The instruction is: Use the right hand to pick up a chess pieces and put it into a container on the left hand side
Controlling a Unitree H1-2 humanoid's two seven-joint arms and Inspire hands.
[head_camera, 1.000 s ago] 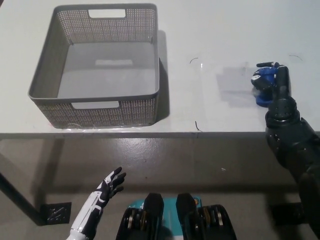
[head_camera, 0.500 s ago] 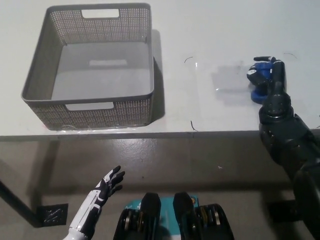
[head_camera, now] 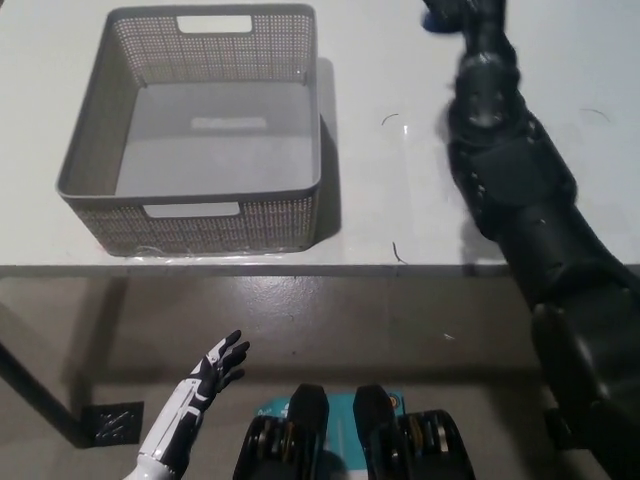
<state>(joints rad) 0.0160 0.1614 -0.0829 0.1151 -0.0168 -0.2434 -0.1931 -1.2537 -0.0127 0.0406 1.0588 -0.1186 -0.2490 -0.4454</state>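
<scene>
Above the surface [head_camera: 400,190], the right hand [head_camera: 470,12] sits mostly out of frame, grip unclear; carry leftward, well over the basket [head_camera: 190,222] rim.

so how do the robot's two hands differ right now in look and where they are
The left hand is white with dark fingers and sits low at the picture's lower left, below the table edge; the right hand is black and reaches far over the table to the top edge.
The left hand is open and holds nothing; the right hand is cut off by the frame, with a bit of blue beside it.
Neither is over the gray basket.
</scene>
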